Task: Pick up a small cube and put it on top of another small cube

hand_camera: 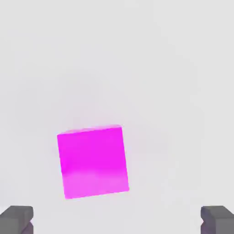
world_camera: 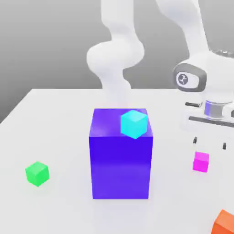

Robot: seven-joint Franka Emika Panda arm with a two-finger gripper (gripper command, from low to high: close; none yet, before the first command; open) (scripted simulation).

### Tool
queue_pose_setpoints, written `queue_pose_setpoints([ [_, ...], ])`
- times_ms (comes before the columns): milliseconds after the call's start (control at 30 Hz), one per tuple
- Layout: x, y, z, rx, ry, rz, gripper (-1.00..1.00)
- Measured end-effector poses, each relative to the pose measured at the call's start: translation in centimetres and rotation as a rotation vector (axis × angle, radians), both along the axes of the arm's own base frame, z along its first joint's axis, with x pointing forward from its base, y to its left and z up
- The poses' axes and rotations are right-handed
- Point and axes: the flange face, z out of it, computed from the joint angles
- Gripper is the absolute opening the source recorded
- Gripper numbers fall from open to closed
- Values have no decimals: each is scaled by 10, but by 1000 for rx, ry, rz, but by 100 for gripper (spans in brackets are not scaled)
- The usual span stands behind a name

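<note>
Claw (world_camera: 210, 143) hovers above upright, slightly turned magenta cube (world_camera: 201, 162).

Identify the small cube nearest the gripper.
The magenta cube: it sits just below the open gripper; the green, cyan and orange ones lie farther off.

The orange cube (world_camera: 224, 224) is cut off by the exterior view's near right corner. The arm (world_camera: 196, 36) runs out past the far and right edges. The block (world_camera: 120, 160) hides part of the bench (world_camera: 59, 137).

Glossy, smooth purple-blue block (world_camera: 120, 167)
</note>
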Motion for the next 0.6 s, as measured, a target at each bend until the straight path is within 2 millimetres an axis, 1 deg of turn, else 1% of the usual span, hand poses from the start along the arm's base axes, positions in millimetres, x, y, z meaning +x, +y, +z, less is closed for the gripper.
queue_pose_setpoints([
  [167, -1, -1, -47, -3, 4, 12, 0],
  [200, -2, -2, -55, -4, 4, 13, -100],
  [367, -2, -2, -55, -5, 5, 13, -100],
  [400, -2, -2, -59, -6, 5, 13, -100],
  [433, -2, -2, -56, -5, 5, 13, -100],
  [500, -1, -1, -42, -5, 5, 13, -100],
  [600, -1, -1, -15, -5, 5, 13, -100],
])
